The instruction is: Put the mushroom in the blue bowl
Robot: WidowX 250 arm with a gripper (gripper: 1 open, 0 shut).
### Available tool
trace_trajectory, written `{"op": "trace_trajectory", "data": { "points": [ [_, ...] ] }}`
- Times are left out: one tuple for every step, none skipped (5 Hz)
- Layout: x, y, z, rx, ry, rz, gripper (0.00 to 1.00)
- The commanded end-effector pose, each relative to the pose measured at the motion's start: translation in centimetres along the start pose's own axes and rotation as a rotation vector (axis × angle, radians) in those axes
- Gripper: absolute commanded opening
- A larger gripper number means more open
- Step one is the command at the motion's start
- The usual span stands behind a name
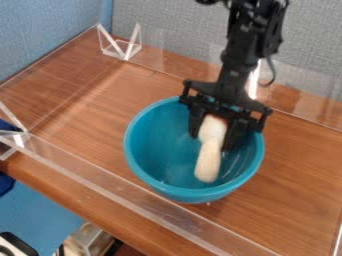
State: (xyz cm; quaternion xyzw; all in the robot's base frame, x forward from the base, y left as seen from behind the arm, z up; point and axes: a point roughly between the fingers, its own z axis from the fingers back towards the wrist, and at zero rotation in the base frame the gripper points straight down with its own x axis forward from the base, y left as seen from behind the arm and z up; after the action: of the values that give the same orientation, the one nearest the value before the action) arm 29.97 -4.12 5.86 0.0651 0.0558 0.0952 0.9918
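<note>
While 1 black robot arm reaches down from the top of the view, its gripper (218,124) is closed on the mushroom (210,150), holding it by the upper end between the dark fingers. Mushroom: cream-white, elongated, near upright with a slight lean; lower part within the outline of the blue bowl (146,165), on the gripper side of its interior. Contact between mushroom and bowl wall or floor: cannot tell from this angle. Bowl: round, deep, glossy teal-blue, upright on the brown wooden table (74,100), near the clear strip (127,193) that runs diagonally along the table's front edge. Also noted: 1 white angular wire-like frame (120,44) at the far side of the table, well apart from the bowl.
</note>
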Motion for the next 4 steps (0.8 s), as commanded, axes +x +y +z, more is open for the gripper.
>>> {"op": "trace_trajectory", "data": {
  "points": [
    [0.53, 0.64, -0.40, -0.012, -0.013, 0.020, 0.00],
    [0.34, 1.02, -0.73, -0.018, -0.014, 0.035, 0.00],
    [0.04, 1.16, -1.18, -0.018, -0.008, 0.042, 1.00],
    [-0.29, 1.37, -1.21, -0.020, -0.009, 0.053, 1.00]
  ]
}}
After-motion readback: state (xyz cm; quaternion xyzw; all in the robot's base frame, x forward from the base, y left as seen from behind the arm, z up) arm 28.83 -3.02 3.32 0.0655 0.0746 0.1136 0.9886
